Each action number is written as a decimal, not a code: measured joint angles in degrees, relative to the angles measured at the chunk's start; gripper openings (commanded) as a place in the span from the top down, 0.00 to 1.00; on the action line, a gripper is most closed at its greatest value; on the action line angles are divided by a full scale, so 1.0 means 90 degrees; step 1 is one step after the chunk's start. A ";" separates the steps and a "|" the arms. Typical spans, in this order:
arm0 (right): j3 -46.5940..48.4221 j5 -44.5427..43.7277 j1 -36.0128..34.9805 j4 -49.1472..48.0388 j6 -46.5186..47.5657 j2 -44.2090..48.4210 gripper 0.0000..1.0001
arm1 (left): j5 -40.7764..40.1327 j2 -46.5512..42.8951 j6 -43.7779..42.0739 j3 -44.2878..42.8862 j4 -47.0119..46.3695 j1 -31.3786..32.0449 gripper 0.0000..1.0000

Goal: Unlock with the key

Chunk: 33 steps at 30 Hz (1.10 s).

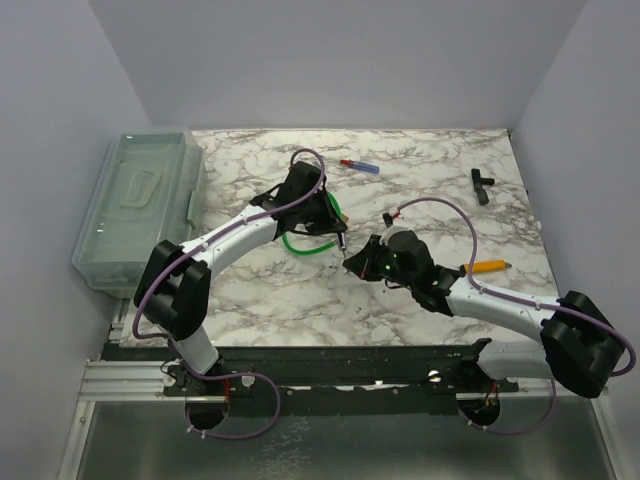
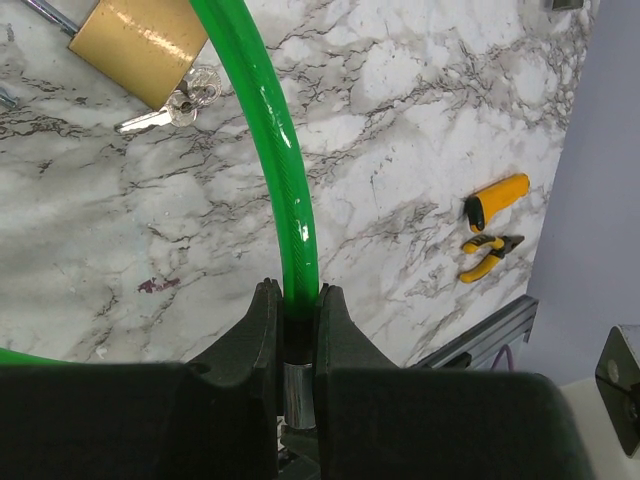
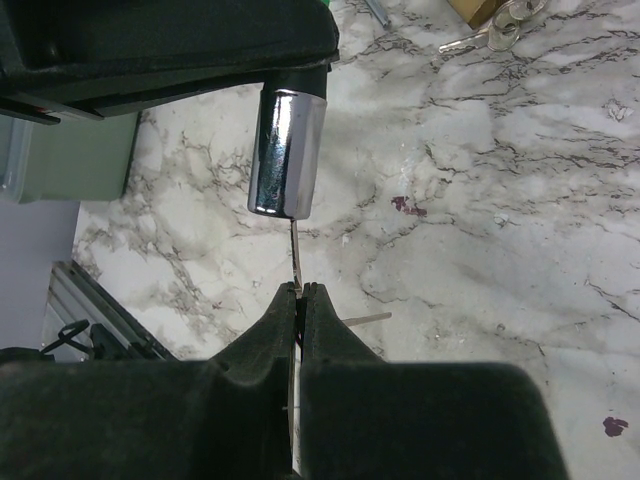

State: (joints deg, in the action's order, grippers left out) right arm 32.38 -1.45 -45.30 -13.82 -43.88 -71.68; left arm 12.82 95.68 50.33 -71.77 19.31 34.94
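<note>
My right gripper [image 3: 300,292] is shut on the key [image 3: 296,250], a thin pale metal blade seen edge-on. The blade sticks out of the fingertips, and its tip meets the end face of the chrome cylinder [image 3: 288,150] on the green cable [image 2: 285,170]. My left gripper [image 2: 295,300] is shut on that cable just above its metal end [image 2: 297,395] and holds it over the marble table. In the top view the left gripper [image 1: 335,228] and the right gripper [image 1: 355,262] meet near the table's middle, with the green cable [image 1: 300,247] looping below the left one.
A brass padlock [image 2: 135,40] with a small key ring [image 2: 175,108] lies on the marble. A clear plastic box [image 1: 140,205] stands at the left edge. A blue and red pen [image 1: 360,166], a black part [image 1: 482,185], a yellow cutter [image 2: 497,200] and yellow pliers [image 2: 487,255] lie on the right.
</note>
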 measured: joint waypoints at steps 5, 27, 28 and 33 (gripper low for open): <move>0.0034 -0.0017 0.0000 0.0002 0.0029 -0.0005 0.99 | 0.0000 0.0000 0.0000 0.0000 -0.0005 -0.0007 1.00; 0.0146 -0.0146 0.0000 0.0027 0.0187 -0.0104 0.99 | -0.0012 0.0000 -0.0005 0.0000 -0.0087 -0.0041 1.00; 0.0146 -0.0151 0.0000 0.0027 0.0194 -0.0104 0.99 | -0.0012 0.0000 -0.0005 0.0000 -0.0090 -0.0041 1.00; 0.0146 -0.0185 0.0000 0.0029 0.0214 -0.0104 0.99 | -0.0017 0.0000 -0.0005 0.0000 -0.0095 -0.0041 1.00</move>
State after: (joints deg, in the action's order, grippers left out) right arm 33.69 -3.11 -45.30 -13.56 -41.95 -72.62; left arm 12.67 95.68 50.28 -71.77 18.46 34.57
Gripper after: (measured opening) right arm 0.014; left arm 0.101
